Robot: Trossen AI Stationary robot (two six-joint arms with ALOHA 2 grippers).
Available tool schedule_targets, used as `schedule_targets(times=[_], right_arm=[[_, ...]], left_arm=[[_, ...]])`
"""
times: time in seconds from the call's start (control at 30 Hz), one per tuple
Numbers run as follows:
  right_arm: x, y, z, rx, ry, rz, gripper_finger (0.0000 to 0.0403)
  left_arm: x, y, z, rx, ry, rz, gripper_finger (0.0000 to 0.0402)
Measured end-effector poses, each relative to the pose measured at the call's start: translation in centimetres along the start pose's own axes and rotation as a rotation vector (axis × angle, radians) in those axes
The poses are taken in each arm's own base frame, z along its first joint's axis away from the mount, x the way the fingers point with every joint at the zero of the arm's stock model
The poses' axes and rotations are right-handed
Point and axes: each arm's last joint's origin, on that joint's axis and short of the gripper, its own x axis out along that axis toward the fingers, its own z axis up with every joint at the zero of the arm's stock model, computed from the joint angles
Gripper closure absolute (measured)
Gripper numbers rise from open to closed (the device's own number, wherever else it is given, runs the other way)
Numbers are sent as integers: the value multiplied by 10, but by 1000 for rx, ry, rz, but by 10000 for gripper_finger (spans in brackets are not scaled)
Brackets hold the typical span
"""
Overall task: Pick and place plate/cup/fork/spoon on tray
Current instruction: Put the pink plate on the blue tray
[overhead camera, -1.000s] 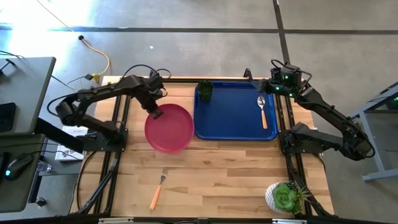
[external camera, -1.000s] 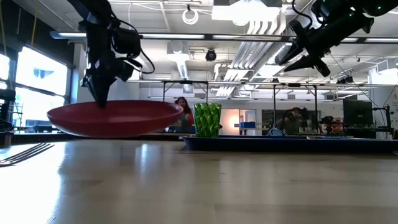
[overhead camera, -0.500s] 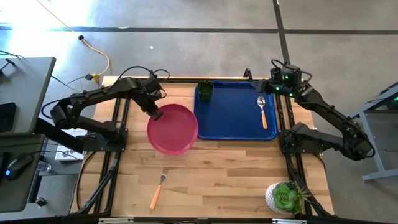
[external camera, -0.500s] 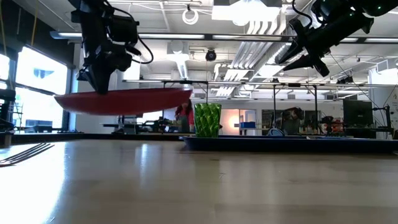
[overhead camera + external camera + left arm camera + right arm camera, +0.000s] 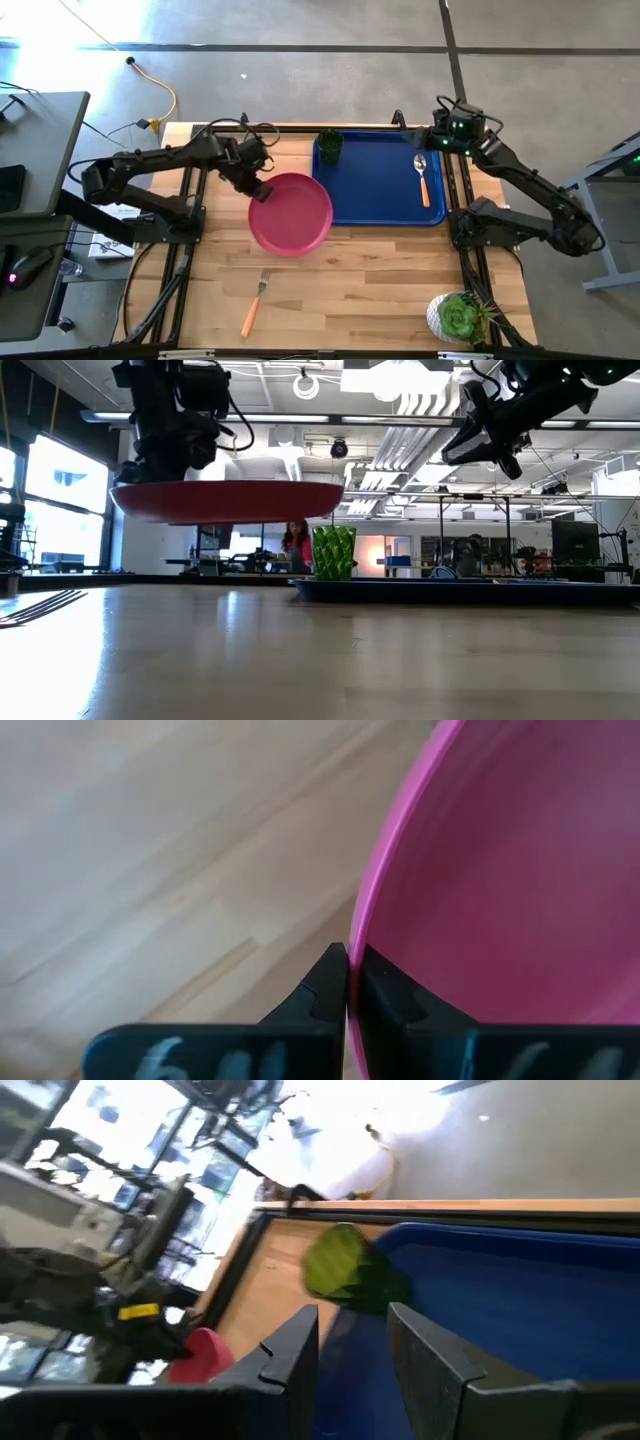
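The pink plate hangs above the table with my left gripper shut on its far-left rim; its right part reaches over the blue tray's left rim. The low view shows the plate about level, higher than the green cup. The cup stands in the tray's far-left corner. The orange-handled spoon lies on the tray's right side. On the wood near the front edge lies the fork. My right gripper hovers open above the tray's far-right corner, facing the cup. My left gripper pinches the plate's rim between its two fingers, one on the plate's inner side and one on its outer side. The fingers come steeply from above, at the plate's far-left edge. The plate is lifted clear of the table and sits roughly level.
A succulent in a white pot stands at the table's near-right corner. Bare wood lies between the fork and the tray. The tray's middle is uncovered. People show in the room beyond the table.
My left gripper has moved toward the table's right edge and upward, rolling its wrist, still shut on the plate. The plate has risen well above the table, levelled out from a tilt, and its right part now overlaps the tray's left rim.
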Motion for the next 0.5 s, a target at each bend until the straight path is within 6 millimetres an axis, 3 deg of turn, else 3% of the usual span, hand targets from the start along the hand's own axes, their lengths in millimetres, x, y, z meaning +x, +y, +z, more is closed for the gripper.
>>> schedule_targets(times=[0.5], right_arm=[[8,62,-26,0,-7,310,289]], left_arm=[[-34,-42,0,74,-186,-12,398]])
